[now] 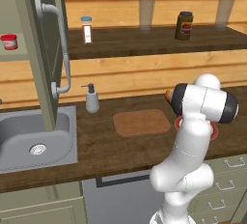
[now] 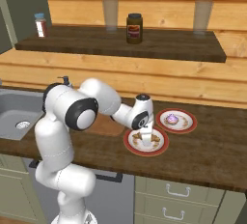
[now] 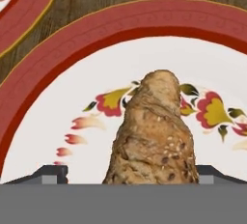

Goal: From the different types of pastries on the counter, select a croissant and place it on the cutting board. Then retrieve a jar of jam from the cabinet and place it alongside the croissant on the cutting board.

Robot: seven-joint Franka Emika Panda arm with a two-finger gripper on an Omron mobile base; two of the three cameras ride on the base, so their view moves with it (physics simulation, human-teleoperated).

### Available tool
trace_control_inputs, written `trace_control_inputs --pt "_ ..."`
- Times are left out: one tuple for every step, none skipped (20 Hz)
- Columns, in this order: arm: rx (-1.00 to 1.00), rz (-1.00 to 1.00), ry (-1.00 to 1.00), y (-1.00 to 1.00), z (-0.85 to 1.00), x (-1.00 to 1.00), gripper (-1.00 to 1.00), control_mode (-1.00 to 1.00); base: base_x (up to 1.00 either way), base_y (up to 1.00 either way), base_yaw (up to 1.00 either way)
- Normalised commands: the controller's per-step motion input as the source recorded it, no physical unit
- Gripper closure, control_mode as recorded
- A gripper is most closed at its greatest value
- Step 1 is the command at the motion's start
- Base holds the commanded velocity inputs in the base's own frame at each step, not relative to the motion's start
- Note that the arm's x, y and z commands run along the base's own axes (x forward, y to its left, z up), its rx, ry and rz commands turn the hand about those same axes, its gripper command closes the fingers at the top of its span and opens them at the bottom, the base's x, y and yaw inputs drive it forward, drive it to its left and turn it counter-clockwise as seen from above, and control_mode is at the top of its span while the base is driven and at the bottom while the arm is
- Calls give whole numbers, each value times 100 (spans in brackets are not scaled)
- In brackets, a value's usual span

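The croissant [image 3: 154,131], golden-brown and lumpy, lies on a red-rimmed white plate [image 3: 58,68] on the dark counter [image 1: 111,146]. My gripper [image 3: 132,172] hangs straight down over it, open, with one fingertip [image 3: 53,172] on each side of the pastry. From the right base view the gripper [image 2: 146,136] is low over the near plate [image 2: 161,147]. A purplish pastry [image 2: 171,119] sits on the plate behind. The cutting board [image 1: 141,122] lies bare to the left of the plates. The red jar of jam [image 1: 9,41] stands on the pale shelf of the open cabinet [image 1: 29,49].
A grey sink [image 1: 19,141] with a tall faucet [image 1: 62,49] and a soap dispenser [image 1: 91,100] is on the left. On the wall shelf stand a dark brown jar [image 1: 184,25] and a clear shaker [image 1: 87,29]. Drawers run below the counter's front edge.
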Motion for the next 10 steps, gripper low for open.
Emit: trace_control_inputs --pt "0 0 1 0 -22 11 100 -100 0 0 0" --pt "0 0 0 0 0 0 100 -100 0 0 0" --pt "0 0 0 0 0 0 100 -100 0 0 0" --pt "1 0 0 0 26 0 100 -100 0 0 0" --pt "7 0 0 0 68 0 100 -100 0 0 0" --pt "14 1 1 0 91 0 100 -100 0 0 0" --pt "9 5 4 0 89 0 100 -100 0 0 0" --pt "11 9 5 0 92 0 100 -100 0 0 0" --pt "18 11 7 0 100 0 100 -100 0 0 0" --pt "18 8 7 0 100 0 100 -100 0 0 0"
